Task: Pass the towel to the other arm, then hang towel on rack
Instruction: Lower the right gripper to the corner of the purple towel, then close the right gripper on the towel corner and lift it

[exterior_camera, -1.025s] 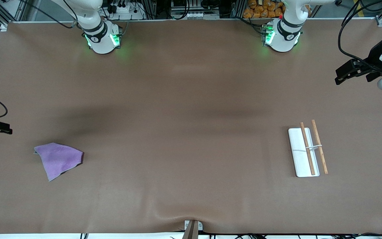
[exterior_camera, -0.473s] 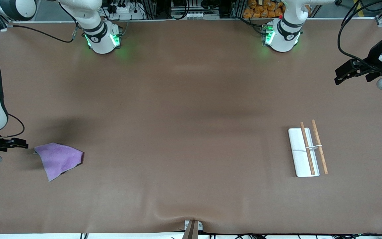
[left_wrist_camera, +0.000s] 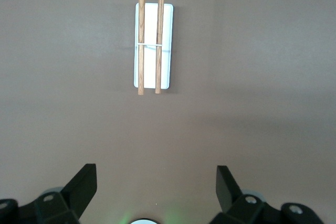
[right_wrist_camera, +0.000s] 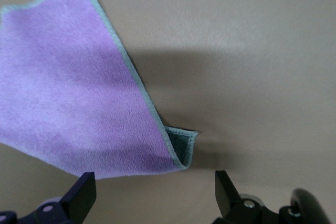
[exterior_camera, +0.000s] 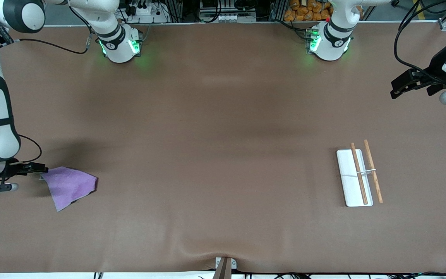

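Right gripper [exterior_camera: 33, 169], jaws spread, sits right at the purple towel [exterior_camera: 70, 186] corner at its table end, left gripper [left_wrist_camera: 156, 187] waits wide open high above the table, away from the rack [left_wrist_camera: 153, 45], and the right wrist view has the towel's folded corner between its fingertips [right_wrist_camera: 84, 195].

On the table [exterior_camera: 223, 155], the towel [exterior_camera: 70, 186] lies flat at the right arm's end, about 9 o'clock from the table's middle, while the rack [exterior_camera: 356, 177] lies well apart at the left arm's end, about 3 o'clock, its 2 rods on the base plate.
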`<action>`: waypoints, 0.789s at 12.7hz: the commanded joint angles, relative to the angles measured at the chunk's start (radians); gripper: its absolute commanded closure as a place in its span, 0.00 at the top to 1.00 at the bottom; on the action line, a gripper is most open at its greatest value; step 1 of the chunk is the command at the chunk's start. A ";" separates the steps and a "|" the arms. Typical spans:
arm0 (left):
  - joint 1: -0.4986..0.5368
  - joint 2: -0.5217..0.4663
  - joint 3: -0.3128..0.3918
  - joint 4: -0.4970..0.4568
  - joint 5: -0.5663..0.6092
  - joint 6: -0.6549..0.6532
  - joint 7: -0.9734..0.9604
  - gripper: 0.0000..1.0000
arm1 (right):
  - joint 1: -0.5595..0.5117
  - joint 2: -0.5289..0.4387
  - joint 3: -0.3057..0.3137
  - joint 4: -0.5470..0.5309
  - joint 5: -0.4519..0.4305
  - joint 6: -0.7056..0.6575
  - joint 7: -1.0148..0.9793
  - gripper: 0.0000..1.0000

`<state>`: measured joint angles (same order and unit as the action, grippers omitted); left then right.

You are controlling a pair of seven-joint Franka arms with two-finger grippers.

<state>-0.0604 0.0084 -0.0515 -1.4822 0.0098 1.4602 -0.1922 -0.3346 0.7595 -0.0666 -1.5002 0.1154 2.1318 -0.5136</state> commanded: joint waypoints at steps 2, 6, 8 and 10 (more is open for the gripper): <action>-0.002 -0.002 -0.002 0.005 0.019 -0.012 0.005 1.00 | -0.020 0.020 0.014 0.000 0.029 -0.006 0.053 1.00; -0.004 -0.004 -0.002 0.005 0.019 -0.012 0.005 1.00 | -0.035 0.052 0.016 0.001 0.039 0.010 0.050 1.00; -0.004 -0.004 -0.002 0.005 0.019 -0.011 0.005 1.00 | -0.035 0.053 0.016 0.001 0.040 0.010 0.049 1.00; -0.004 -0.004 -0.002 0.005 0.019 -0.012 0.005 1.00 | -0.034 0.053 0.018 0.001 0.043 0.010 0.047 1.00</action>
<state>-0.0606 0.0084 -0.0516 -1.4822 0.0098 1.4602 -0.1922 -0.3518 0.8076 -0.0666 -1.5088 0.1376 2.1395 -0.4640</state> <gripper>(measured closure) 0.000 0.000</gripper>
